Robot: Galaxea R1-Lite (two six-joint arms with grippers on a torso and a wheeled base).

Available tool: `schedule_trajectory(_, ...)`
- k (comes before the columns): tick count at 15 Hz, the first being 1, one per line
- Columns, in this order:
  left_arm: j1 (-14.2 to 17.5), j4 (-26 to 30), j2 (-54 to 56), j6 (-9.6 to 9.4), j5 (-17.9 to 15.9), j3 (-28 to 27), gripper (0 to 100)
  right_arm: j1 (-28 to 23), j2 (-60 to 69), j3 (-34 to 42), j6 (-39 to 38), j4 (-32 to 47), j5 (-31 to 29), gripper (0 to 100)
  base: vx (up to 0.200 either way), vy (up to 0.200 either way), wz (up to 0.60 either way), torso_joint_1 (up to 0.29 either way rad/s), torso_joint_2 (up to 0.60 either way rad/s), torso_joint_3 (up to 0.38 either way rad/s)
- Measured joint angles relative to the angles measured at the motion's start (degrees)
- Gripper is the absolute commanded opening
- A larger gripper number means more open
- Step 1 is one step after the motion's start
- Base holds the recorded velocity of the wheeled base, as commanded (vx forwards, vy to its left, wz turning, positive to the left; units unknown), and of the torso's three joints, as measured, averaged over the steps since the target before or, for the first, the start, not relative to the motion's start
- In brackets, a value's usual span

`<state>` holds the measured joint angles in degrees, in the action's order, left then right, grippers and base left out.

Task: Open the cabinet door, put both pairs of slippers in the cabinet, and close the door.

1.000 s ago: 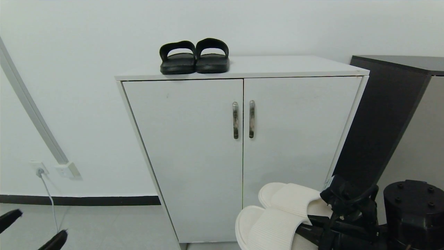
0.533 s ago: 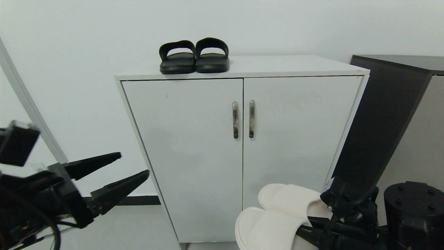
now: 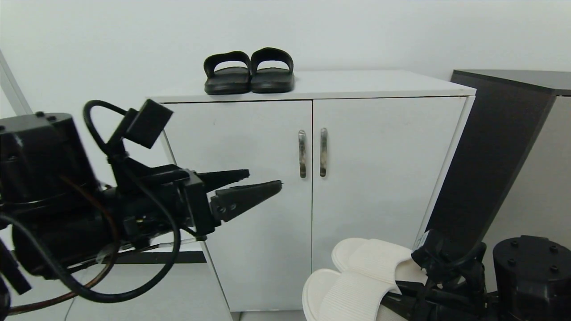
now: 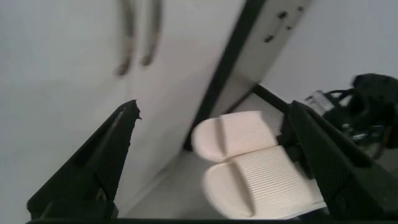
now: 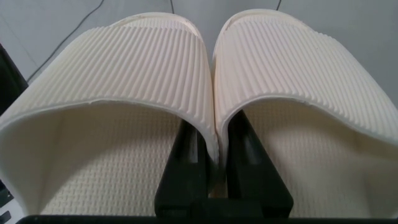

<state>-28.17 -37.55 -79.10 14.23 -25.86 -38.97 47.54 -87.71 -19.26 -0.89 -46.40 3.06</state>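
Pinched in right gripper (image 5: 214, 168): white slippers (image 5: 155, 74), clamped by their touching inner straps so one grasp carries the pair. Left gripper (image 3: 264, 177) parted wide, handles (image 3: 303, 154) just ahead of its tips. Doors shut. Black slippers (image 3: 249, 73) above those jaws on cabinet top (image 3: 379, 82). Probably tight for left door's swing.

You see a cabinet (image 3: 250, 133) of smooth, matt white board with dull, worn metal handles (image 3: 303, 154). The black slippers (image 3: 249, 73) look matt and rubbery; the white slippers (image 5: 124, 74) have ribbed straps and pebbled, foam-like insoles
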Motion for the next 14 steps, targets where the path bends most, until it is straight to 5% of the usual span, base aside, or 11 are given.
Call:
schedule_trajectory(3, -4.3, 0.0, -6.6, 3.28, -0.1, -6.7, 100, 0.0, 0.0, 0.6, 0.0, -1.9, 0.0, 0, 0.000, 0.000, 0.00, 0.000, 0.00, 0.000)
schedule_trajectory(7, -8.2, 0.2, -13.9, 3.95, 0.0, -15.3, 100, 0.0, -0.1, 0.7, 0.0, -2.1, 0.0, 0, 0.000, 0.000, 0.00, 0.000, 0.00, 0.000)
schedule_trajectory(11, -8.9, 0.9, -18.8, 7.01, 4.4, -21.8, 100, 0.0, -0.2, 0.8, 0.0, -2.1, 0.0, 0, 0.000, 0.000, 0.00, 0.000, 0.00, 0.000)
schedule_trajectory(14, -8.9, 3.1, -21.8, 7.39, 6.5, -26.2, 100, 0.0, -0.1, 0.9, 0.1, -2.2, 0.0, 0, 0.000, 0.000, 0.00, 0.000, 0.00, 0.000)
